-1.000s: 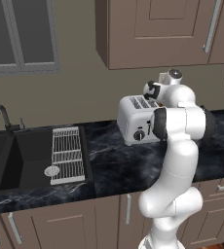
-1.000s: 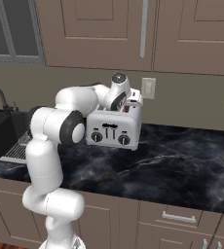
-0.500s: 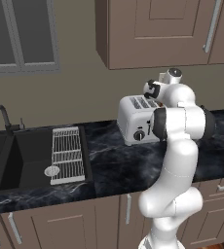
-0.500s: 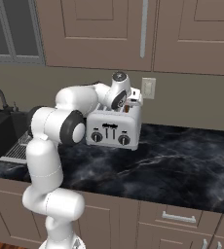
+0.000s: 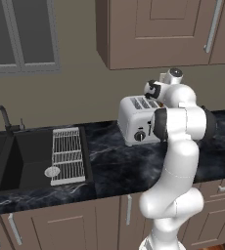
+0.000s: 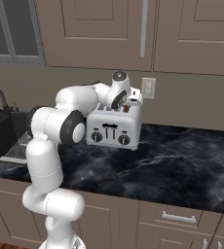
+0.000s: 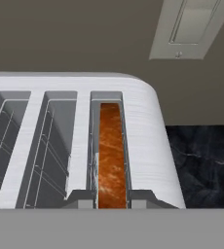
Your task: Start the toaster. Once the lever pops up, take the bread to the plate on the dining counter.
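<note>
Arm (image 5: 180, 146): glossy white, built of rounded tubular segments, rising from the lower right of the left base view.
Joints (image 6: 71, 127): dark, near-black bands between the white shells, seen left of centre in the right base view.
Wrist cap (image 6: 119, 76): a small round grey disc topped the hand's end.
Base (image 6: 55, 204): a bulbous white pedestal at lower left.

- Even, soft, moderately bright rendered light is seen in all views; no single source can be made out.
- Only faint shadows are cast under the toaster (image 6: 113, 127) and the wall cabinets (image 5: 153, 31).
- Dull sheen is shown on the dark counter (image 6: 182, 165).
- Edges are rendered sharp, without blur or edge distortion.
</note>
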Controlling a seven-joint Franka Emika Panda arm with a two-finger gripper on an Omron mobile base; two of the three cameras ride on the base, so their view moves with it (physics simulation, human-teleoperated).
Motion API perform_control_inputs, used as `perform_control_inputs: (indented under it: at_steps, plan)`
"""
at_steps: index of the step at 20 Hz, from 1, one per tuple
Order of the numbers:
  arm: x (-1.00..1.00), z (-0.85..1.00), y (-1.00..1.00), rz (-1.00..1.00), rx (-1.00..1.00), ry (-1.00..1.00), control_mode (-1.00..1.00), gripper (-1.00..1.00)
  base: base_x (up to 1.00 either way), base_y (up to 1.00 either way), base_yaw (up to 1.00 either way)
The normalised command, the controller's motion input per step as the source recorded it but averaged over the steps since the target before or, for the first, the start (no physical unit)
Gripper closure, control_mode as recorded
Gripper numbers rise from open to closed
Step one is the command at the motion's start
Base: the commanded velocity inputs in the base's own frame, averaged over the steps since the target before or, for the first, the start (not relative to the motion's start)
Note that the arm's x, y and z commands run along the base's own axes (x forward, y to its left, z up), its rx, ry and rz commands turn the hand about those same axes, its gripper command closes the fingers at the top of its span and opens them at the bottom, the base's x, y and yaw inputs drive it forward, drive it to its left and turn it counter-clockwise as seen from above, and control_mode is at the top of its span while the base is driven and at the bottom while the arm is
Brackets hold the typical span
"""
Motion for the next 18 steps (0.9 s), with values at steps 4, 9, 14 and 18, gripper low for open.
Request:
perform_control_inputs:
  at_steps: [4,9,14,18]
  plan:
    - [0.0,0.0,0.0,0.0,0.0,0.0,-1.0,1.0,0.0,0.0,0.0]
    - [0.0,0.0,0.0,0.0,0.0,0.0,-1.0,1.0,0.0,0.0,0.0]
    - [0.0,0.0,0.0,0.0,0.0,0.0,-1.0,1.0,0.0,0.0,0.0]
    - [0.0,0.0,0.0,0.0,0.0,0.0,-1.0,1.0,0.0,0.0,0.0]
